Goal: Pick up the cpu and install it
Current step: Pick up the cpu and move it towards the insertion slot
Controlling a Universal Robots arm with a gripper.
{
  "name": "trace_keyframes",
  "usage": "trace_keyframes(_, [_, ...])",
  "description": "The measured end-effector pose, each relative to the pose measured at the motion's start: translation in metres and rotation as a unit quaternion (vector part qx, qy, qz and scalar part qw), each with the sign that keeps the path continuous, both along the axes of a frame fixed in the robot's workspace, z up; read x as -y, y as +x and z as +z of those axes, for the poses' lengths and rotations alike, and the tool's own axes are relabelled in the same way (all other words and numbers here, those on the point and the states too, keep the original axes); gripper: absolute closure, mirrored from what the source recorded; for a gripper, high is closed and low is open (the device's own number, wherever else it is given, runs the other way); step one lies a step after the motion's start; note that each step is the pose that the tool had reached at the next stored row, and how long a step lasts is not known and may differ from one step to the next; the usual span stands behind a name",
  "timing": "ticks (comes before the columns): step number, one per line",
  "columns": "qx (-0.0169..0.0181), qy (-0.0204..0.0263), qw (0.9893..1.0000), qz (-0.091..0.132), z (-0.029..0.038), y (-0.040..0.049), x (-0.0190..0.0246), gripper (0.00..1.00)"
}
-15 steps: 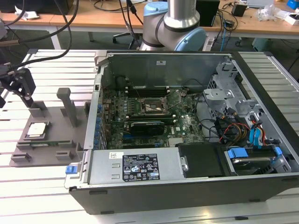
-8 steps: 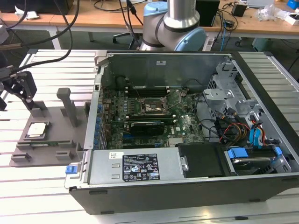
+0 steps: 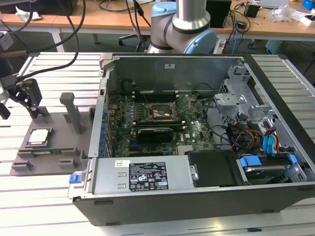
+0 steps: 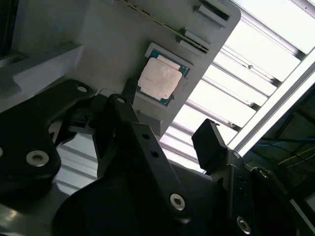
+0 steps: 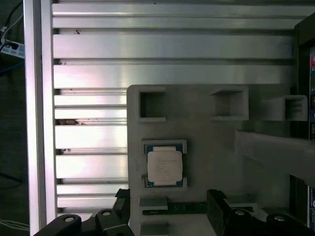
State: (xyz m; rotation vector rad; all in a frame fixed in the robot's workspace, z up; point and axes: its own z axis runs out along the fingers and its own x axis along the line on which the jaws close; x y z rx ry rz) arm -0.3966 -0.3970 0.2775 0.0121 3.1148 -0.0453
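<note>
Jaws: two black fingers (image 5: 219, 209) spread wide, nothing gripped, pointing down over tray edge. One cpu (image 5: 164, 165) lies flat in square recess of one grey tray (image 5: 206, 147) on slatted table (image 5: 88, 73), just ahead of gap. Exterior view adds arm (image 3: 189, 19) rising behind one open computer case (image 3: 197, 196); tray sits beside case, on that view's left.
</note>
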Motion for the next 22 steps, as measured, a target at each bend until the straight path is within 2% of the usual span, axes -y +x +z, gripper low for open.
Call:
trace_keyframes(6, [0.0001,0.0,1.0,0.0,-0.0063,0.0016,-0.0003,0.28])
trace_keyframes(13, [0.0,0.0,1.0,0.0,-0.0181,0.0028,-0.0004,0.28])
trace_keyframes(16, [0.0,0.0,1.0,0.0,-0.0265,0.0031,-0.0004,0.28])
trace_keyframes(18, [0.0,0.0,1.0,0.0,-0.028,0.0032,-0.0004,0.28])
trace_keyframes(22, [0.0,0.0,1.0,0.001,-0.0454,0.0033,-0.0004,0.28])
